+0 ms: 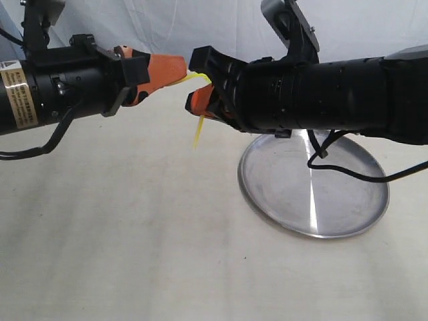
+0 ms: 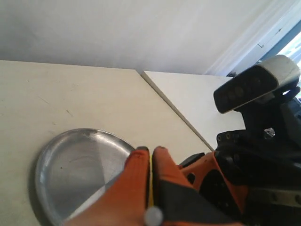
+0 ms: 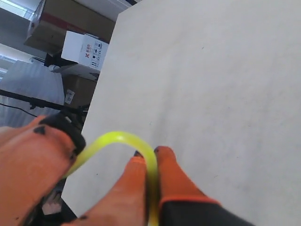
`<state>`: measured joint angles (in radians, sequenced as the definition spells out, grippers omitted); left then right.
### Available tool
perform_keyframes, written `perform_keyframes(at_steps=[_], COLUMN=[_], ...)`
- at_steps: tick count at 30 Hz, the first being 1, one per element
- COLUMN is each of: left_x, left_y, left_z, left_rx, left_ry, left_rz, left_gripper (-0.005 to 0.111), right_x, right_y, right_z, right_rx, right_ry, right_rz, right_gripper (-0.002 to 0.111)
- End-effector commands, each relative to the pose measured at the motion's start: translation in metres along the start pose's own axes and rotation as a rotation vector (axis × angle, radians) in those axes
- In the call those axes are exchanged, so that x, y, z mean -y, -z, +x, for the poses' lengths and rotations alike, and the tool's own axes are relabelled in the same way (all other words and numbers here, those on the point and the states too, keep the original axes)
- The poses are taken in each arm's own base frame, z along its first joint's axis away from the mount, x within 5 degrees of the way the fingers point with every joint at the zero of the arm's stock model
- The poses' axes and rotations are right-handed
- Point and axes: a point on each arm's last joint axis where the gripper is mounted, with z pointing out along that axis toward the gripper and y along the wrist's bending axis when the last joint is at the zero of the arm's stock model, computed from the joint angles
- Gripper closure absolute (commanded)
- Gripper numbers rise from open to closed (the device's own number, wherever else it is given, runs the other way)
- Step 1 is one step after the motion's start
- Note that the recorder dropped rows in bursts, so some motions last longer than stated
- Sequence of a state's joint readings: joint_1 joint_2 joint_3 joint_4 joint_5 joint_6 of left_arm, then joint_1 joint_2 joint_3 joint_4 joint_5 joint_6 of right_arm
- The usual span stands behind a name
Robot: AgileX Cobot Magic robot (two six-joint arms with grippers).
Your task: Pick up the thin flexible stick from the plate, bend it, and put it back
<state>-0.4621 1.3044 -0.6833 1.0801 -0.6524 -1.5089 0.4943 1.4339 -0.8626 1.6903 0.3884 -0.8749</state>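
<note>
The thin yellow stick is held in the air between both grippers, left of the silver plate. My left gripper is shut on one end, and the strand shows as a yellow line between its orange fingers. My right gripper is shut on the stick too. Between the two grippers the stick curves in an arch, and its free end hangs down below the right gripper. The plate lies on the table with nothing on it.
The pale table top spreads under both arms. A black cable from the right arm droops over the plate. Cardboard boxes stand beyond the table's edge in the right wrist view.
</note>
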Motion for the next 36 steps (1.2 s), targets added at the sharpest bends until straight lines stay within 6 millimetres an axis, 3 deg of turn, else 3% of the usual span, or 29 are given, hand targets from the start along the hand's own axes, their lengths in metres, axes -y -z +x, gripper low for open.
perform_keyframes(at_steps=[1, 21, 36], left_x=[-0.0035, -0.0101, -0.0086], left_y=[-0.0023, -0.0011, -0.0012], left_z=[0.0147, 0.0202, 0.0207], left_rx=[-0.095, -0.170, -0.174], left_ry=[-0.119, -0.320, -0.357], left_rz=[-0.023, -0.076, -0.055], left_gripper=[0.107, 0.107, 0.107], right_x=[-0.0104, -0.0109, -0.0027], right_y=[0.0041, 0.0037, 0.0037], right_z=[-0.0065, -0.0058, -0.0110], right_rx=[0.024, 0.008, 0.083], right_ry=[-0.087, -0.319, -0.389], right_rz=[-0.054, -0.063, 0.007], right_gripper=[0.109, 0.109, 0.109])
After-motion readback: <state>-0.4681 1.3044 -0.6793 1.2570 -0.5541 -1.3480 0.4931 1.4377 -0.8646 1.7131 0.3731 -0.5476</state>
